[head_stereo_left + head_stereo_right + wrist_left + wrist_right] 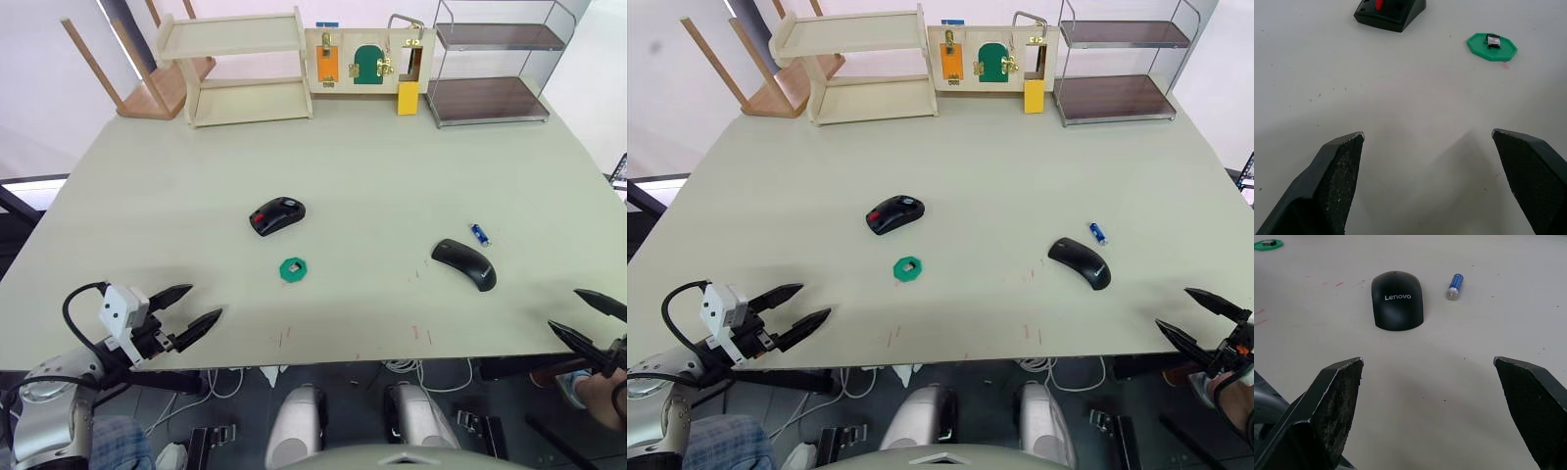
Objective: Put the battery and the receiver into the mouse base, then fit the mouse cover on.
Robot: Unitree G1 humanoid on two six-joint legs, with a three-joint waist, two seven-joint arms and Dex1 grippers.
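The mouse base, black with a red part on top, lies near the table's middle. Just in front of it a green octagonal disc carries the receiver, a tiny dark nub. The mouse cover, a glossy black shell, rests to the right, and the small blue battery lies just beyond it. My left gripper hovers open at the table's near left edge. Open too is my right gripper, at the near right edge, short of the cover and battery.
Along the table's far edge stand a pale wooden shelf, a latch board with orange, green and yellow parts and a wire rack. A wooden stool leans at the far left corner.
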